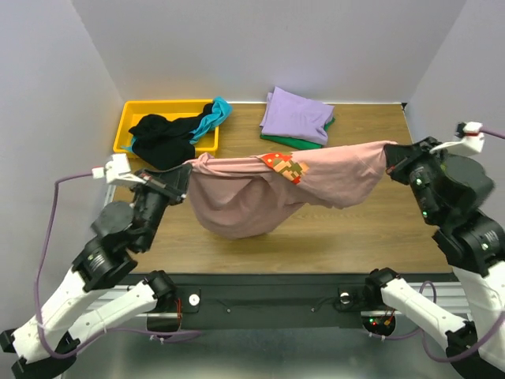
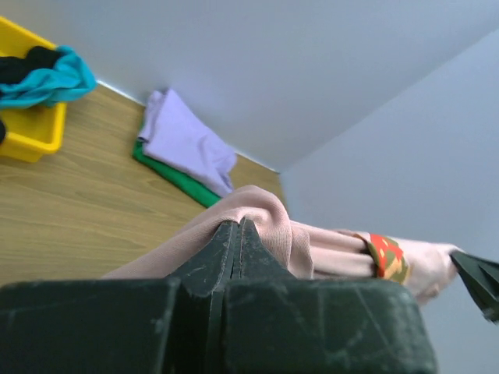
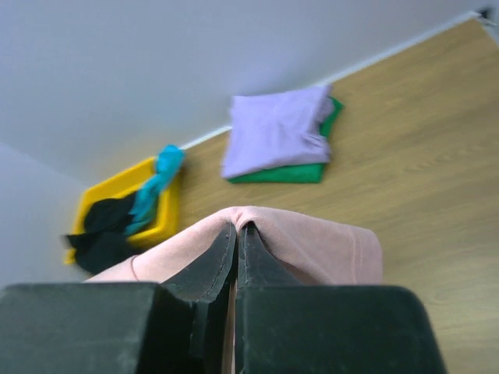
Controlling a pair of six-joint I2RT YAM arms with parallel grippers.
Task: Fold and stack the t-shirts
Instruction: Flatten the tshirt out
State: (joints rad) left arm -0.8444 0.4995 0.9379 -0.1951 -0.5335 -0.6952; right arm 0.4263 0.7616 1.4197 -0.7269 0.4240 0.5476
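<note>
Dusty-pink t-shirt (image 1: 245, 201): soft, matte knit, hung clear of the work surface as a slack hammock between the two grippers. Its middle sags into a rounded, creased pouch. From above it cannot be judged whether the lowest fold touches the wood. A blocky red, orange and green pixel print (image 1: 286, 166) shows near the upper edge. Lavender t-shirt (image 1: 296, 114): folded into a flat, roughly square packet, lying on a folded green t-shirt (image 1: 293, 143), which shows only as a strip along the near and right edges. This stack sits at the far centre of the table (image 1: 363, 229). Black t-shirt (image 1: 162, 138): crumpled, spilling over the near rim of a glossy yellow plastic bin (image 1: 132, 120) in the far left corner. Teal t-shirt (image 1: 215, 115): bunched over the bin's right wall. The table is brown wood-grain laminate, smooth, enclosed on three sides by plain pale walls (image 1: 276, 39). Left gripper (image 1: 186, 172): jaws pressed together on a pinched ridge of the pink shirt's left end, arm angled up and inward from the left base. Right gripper (image 1: 391, 156): jaws likewise clamped on the shirt's right end, forearm raised near the table's right edge. The two grippers stand well apart at similar height.
</note>
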